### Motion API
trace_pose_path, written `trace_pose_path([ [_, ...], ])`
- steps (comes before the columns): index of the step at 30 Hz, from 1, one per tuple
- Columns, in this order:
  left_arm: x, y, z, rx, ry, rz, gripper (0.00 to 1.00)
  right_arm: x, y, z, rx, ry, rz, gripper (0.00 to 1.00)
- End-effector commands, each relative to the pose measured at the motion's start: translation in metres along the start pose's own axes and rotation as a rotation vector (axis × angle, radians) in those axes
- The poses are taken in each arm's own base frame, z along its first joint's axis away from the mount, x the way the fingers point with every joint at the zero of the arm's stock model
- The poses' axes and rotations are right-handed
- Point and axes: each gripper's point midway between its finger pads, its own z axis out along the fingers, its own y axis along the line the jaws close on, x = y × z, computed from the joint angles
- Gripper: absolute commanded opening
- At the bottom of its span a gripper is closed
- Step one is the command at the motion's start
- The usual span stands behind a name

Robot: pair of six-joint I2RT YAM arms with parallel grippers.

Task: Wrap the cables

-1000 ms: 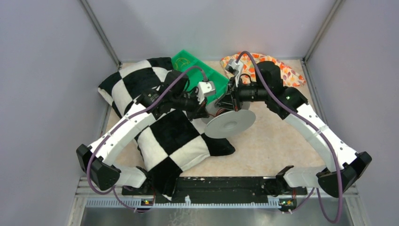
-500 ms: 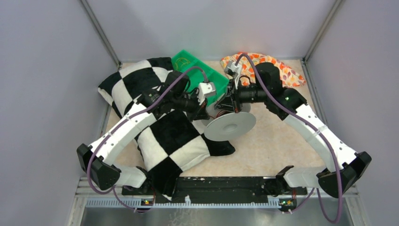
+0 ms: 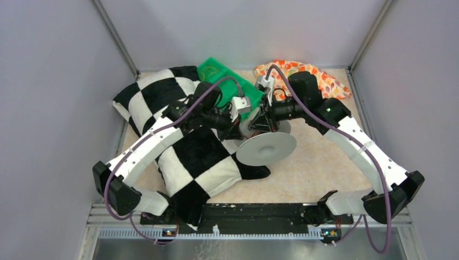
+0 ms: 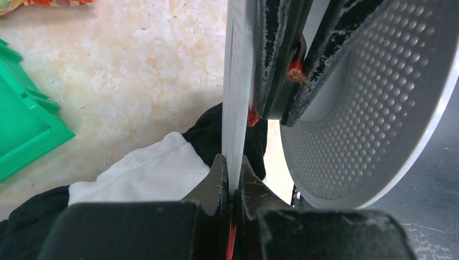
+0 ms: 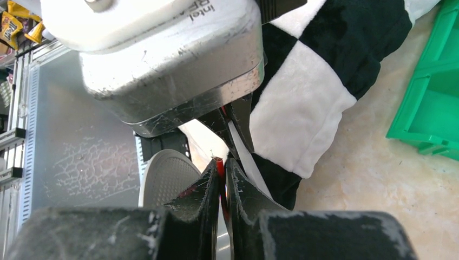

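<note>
Clamping the reel (image 3: 266, 148) flange with left fingers (image 4: 215, 181), pinching reddish cable (image 5: 218, 162) with right fingers (image 5: 208, 187); seemingly mid-wrap, winding unfinished.

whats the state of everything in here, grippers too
spool: held up, tilted
cable: reddish strands show at the spool, a red end pinched
left gripper: shut on the spool rim
right gripper: shut on the cable end
checkered pillow: lying rumpled, left side
green bin: upright, partly hidden
floral cloth: lying at the back, partly hidden
</note>
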Motion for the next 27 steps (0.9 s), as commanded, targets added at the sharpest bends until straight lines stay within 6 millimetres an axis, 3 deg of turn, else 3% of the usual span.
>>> trace_pose_path([
  [1, -0.048, -0.001, -0.008, 0.007, -0.164, 0.105, 0.0, -0.003, 0.013, -0.002, -0.045, 0.009, -0.032, 0.09],
  [3, -0.048, 0.0, -0.008, 0.003, -0.164, 0.107, 0.0, -0.003, 0.013, -0.003, -0.04, 0.008, -0.035, 0.08],
  [5, -0.047, 0.0, -0.007, 0.005, -0.163, 0.106, 0.0, -0.004, 0.013, -0.004, -0.035, 0.004, -0.041, 0.0],
  [13, -0.041, 0.008, -0.002, -0.038, -0.19, 0.116, 0.0, -0.006, 0.009, -0.012, 0.036, -0.035, -0.056, 0.0],
  [17, -0.044, 0.0, -0.005, -0.019, -0.26, 0.195, 0.0, -0.002, 0.012, -0.01, 0.017, -0.033, -0.041, 0.0],
  [27, -0.055, 0.0, -0.003, -0.015, -0.328, 0.258, 0.0, -0.002, 0.014, -0.008, -0.006, -0.039, -0.046, 0.0],
])
